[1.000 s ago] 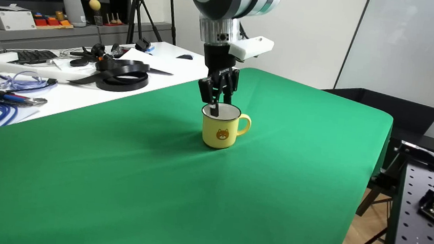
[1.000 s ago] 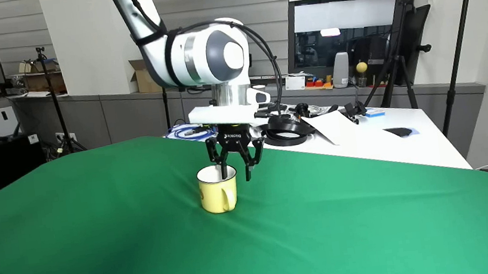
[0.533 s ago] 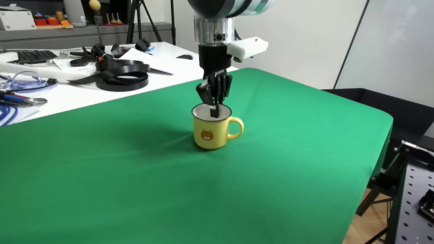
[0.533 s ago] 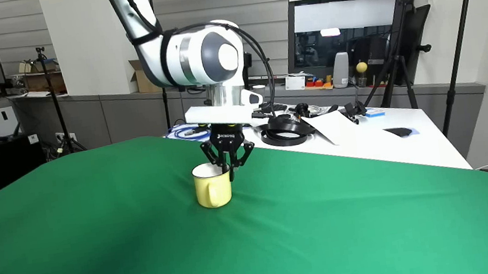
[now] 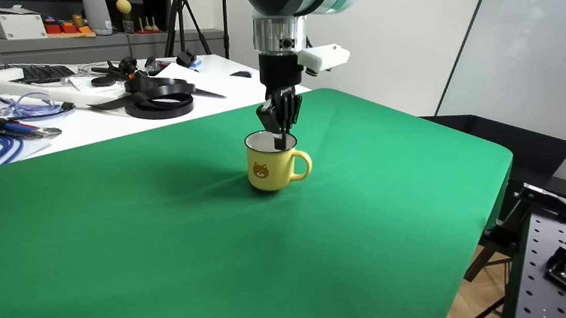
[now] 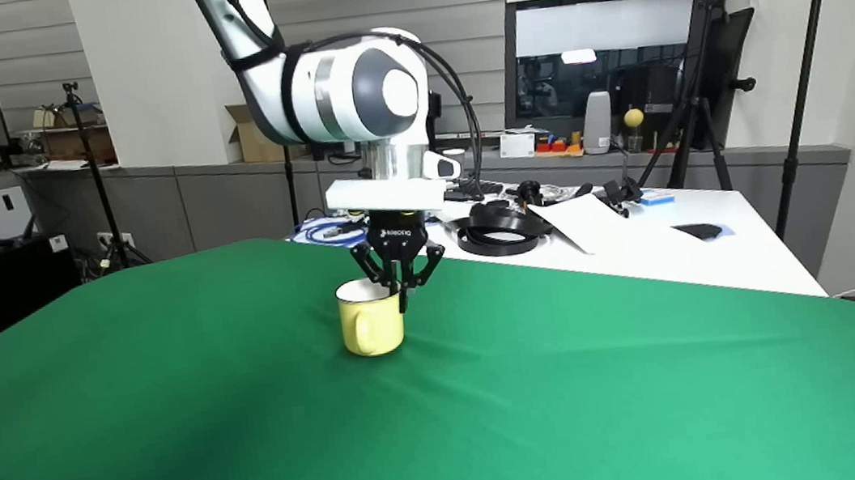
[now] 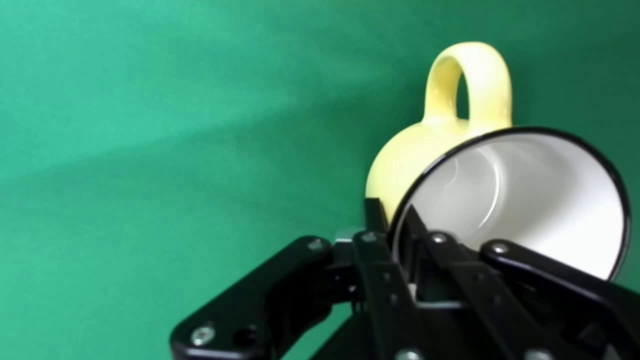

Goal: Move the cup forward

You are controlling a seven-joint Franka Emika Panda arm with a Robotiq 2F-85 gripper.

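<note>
The yellow cup has a white inside, a dark rim, a loop handle and a small animal face on its side. In both exterior views it is near the middle of the green cloth, tilted slightly; whether its base is just clear of the cloth I cannot tell for sure. My gripper is shut on the cup's wall at the rim. In the wrist view one of its fingers lies outside the yellow wall, and the other reaches down inside the cup. The handle sticks out away from the gripper.
Green cloth covers the table around the cup. A white table with black straps, cables and a keyboard stands alongside. A black perforated plate lies beyond the cloth's edge.
The fingers have come together on the cup's wall. The cup has turned, shifting toward the left of both exterior views, and over the last half second gripper and cup have risen slightly.
</note>
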